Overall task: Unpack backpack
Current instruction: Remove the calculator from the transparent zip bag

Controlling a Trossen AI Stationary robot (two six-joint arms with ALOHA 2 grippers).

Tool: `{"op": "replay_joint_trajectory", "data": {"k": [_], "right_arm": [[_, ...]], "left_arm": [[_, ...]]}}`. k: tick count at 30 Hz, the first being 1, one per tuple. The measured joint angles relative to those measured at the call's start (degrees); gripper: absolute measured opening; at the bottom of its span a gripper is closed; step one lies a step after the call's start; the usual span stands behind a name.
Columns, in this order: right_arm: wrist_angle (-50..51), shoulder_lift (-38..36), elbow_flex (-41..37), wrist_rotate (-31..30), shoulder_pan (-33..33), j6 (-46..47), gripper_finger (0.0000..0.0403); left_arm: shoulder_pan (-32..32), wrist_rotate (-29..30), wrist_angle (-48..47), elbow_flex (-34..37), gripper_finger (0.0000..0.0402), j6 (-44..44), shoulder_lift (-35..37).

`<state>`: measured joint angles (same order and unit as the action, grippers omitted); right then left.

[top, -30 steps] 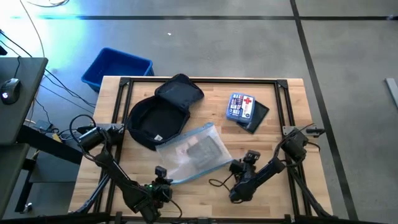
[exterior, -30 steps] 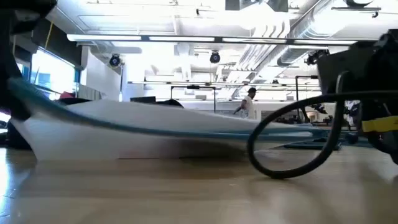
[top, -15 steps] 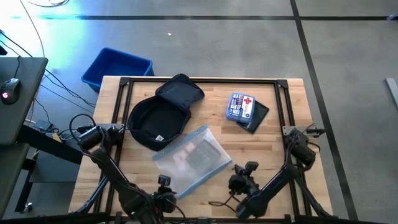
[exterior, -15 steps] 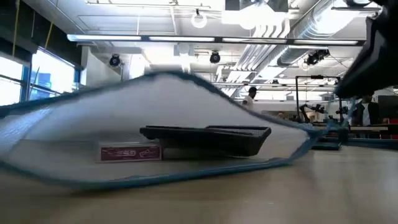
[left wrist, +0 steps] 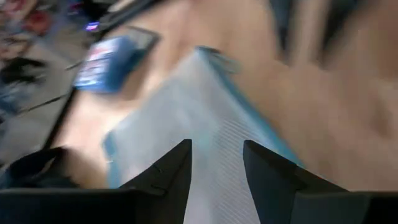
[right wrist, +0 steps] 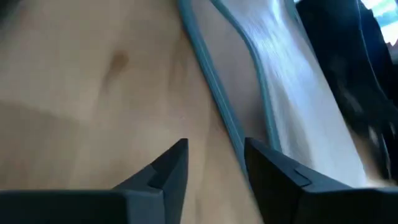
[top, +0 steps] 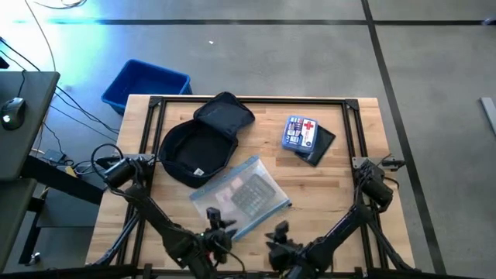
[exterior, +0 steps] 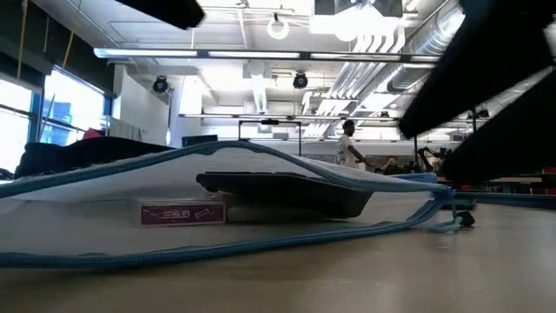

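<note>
The dark navy backpack [top: 200, 143] lies open on the table's far left part, its flap folded back. A clear pouch with blue trim [top: 240, 198] lies flat on the wood just in front of it. In the low view the pouch [exterior: 261, 174] holds a dark flat thing [exterior: 287, 193] and a small maroon box [exterior: 182, 213]. My left gripper [top: 221, 226] hovers open over the pouch's near edge [left wrist: 211, 124]. My right gripper [top: 279, 234] is open above bare wood, beside the pouch's blue edge [right wrist: 217, 93].
A blue first-aid kit with a red cross [top: 301, 132] lies on a dark flat item [top: 319, 147] at the far right. A blue bin [top: 146, 84] stands on the floor beyond the table's far left corner. Bare wood shows along the table's right side.
Both grippers have opened and let go of the pouch; the left has risen, and the right has drawn back toward the table's near edge, rising a little. The pouch, held up and stretched between them a second ago, has sagged and settled flat on the table with its contents inside.
</note>
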<state>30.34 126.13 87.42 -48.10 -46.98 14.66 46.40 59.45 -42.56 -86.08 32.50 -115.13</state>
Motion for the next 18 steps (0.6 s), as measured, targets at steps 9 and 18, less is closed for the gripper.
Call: {"op": "replay_joint_trajectory", "data": {"k": [9, 18], "right_arm": [[-8.14, 0.85, -1.36, 19.38, 7.04, -9.35, 0.0159], [-11.08, 2.16, -1.4, 4.45, 8.07, -12.86, 0.0143]], "left_arm": [[-4.27, -2.1, -19.16, 0.0, 0.0113, 23.34, -0.04], [-4.38, -4.75, -25.23, 3.43, 0.0106, 33.52, -0.31]]}}
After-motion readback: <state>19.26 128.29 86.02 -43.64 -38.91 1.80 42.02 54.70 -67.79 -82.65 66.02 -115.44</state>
